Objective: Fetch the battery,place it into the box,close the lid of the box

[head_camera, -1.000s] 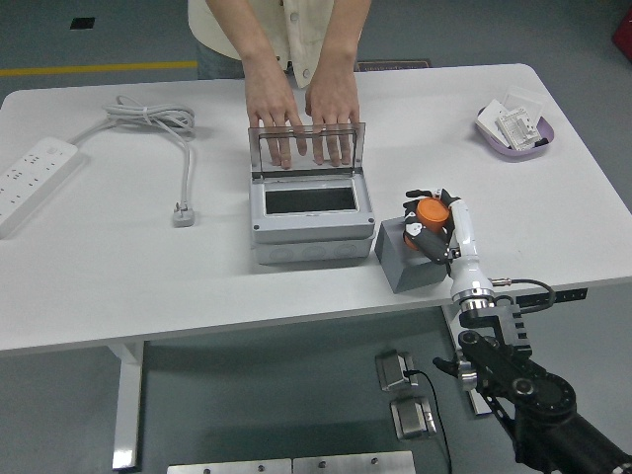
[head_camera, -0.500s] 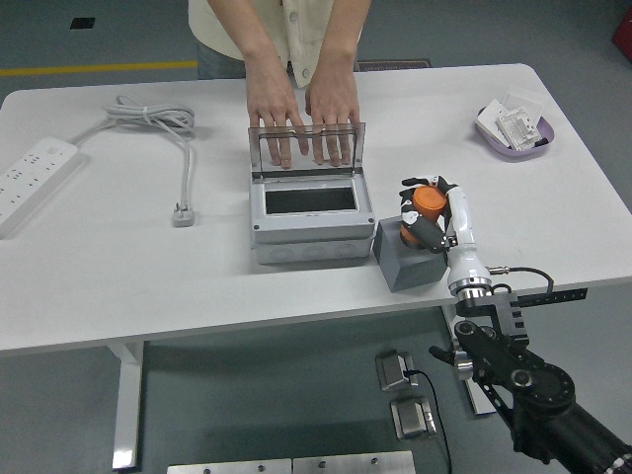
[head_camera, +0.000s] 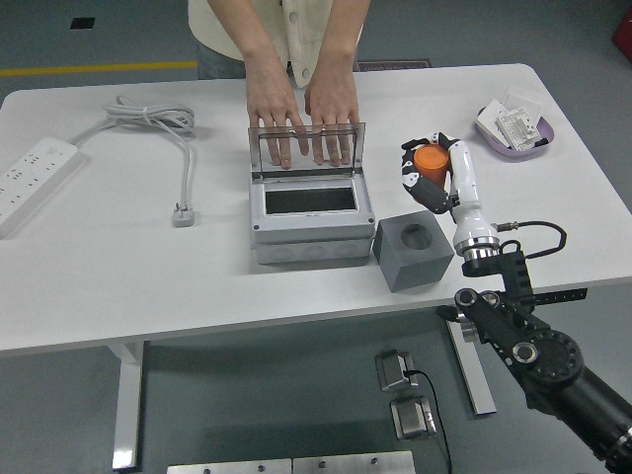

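Your right hand [head_camera: 427, 170] has its fingers wrapped around the orange battery [head_camera: 431, 158]. You hold it up above the table [head_camera: 118, 276], to the right of the grey box [head_camera: 311, 219] and just past the far side of the grey block [head_camera: 413, 252]. The block sits beside the box's right end and has 1 round hole in its top. The box is open. Its clear lid [head_camera: 306, 148] stands up at the back, and you can see a dark opening in the top. A person at the far side rests 2 hands [head_camera: 301, 114] flat on the table behind the lid. A white power strip [head_camera: 32, 181] and its cord lie far to the left. A purple tray [head_camera: 513, 133] with small packs sits at the far right.
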